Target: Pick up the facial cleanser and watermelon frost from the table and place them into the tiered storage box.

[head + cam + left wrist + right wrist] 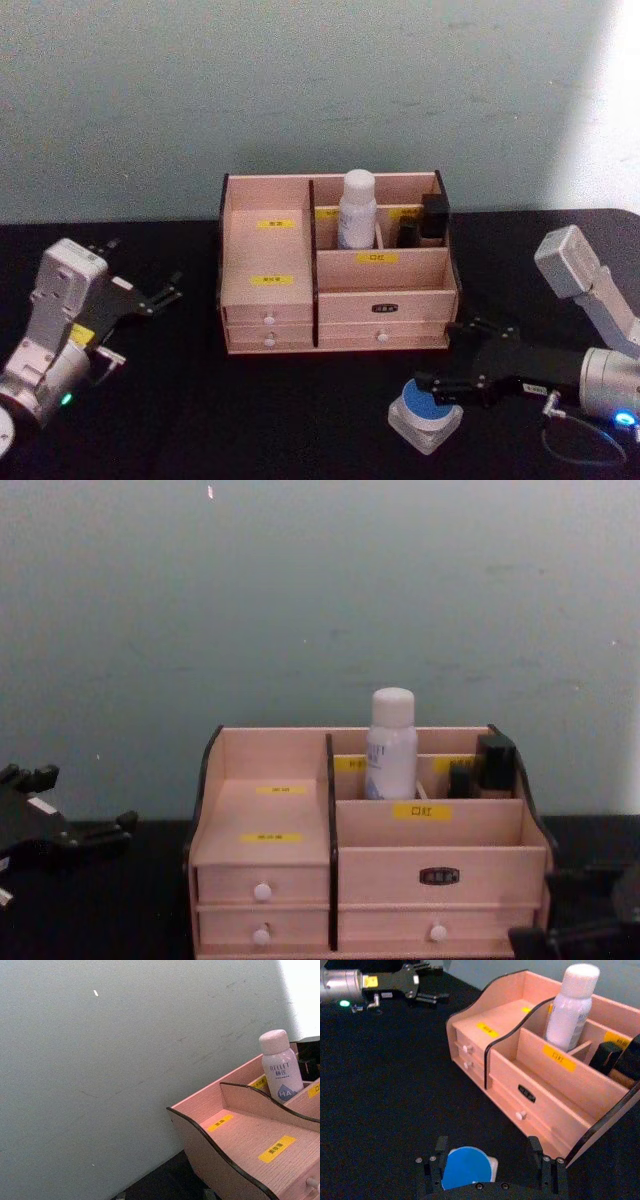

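Watermelon frost (465,1167): upright on the desk (250,410), between the wide-spread fingers of the right end effector (487,1154), closer to 1 finger.
Facial cleanser (357,208): standing in a rear compartment of the tiered storage box (270,300), beyond that end effector.
Left end effector (160,292): parked, fingers apart, past the box.
Handling: centre the jar, grip below the lid, and lift high enough to clear the front wall.
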